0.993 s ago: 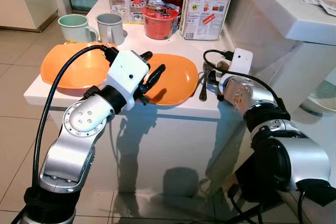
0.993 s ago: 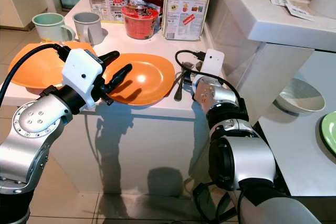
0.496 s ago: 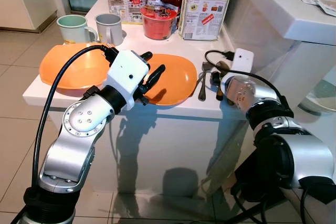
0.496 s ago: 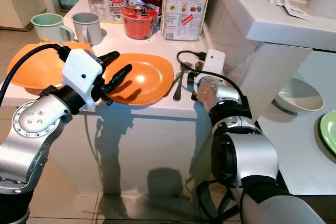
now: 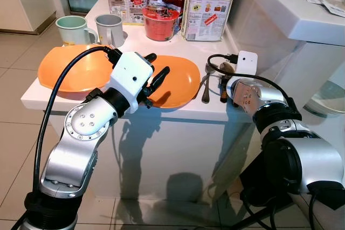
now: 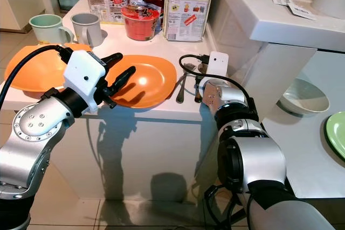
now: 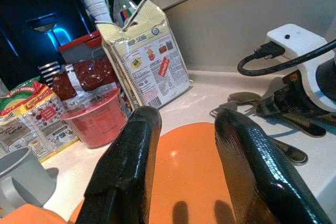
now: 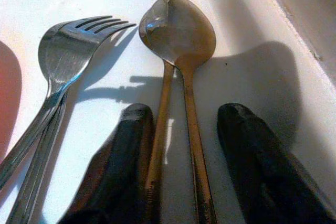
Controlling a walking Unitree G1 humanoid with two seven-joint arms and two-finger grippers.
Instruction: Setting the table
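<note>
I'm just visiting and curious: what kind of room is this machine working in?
Most likely a home kitchen or dining corner. A white counter holds orange plates, two mugs, food packets, and a fork and spoons.

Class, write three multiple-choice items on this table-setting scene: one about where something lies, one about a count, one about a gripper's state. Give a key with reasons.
1. Where does the cutlery lie?
A. On the near orange plate
B. On the counter beside the near orange plate
C. Inside a mug

2. How many mugs stand on the counter?
A. One
B. Two
C. Four

3. How is the right gripper?
A. Open, straddling the spoon handles
B. Shut on the fork
C. Holding a mug

Key: B, the fork and spoons rest on the white counter beside the plate; B, a green mug and a grey mug; A, the right gripper has fingers apart around the handles.
</note>
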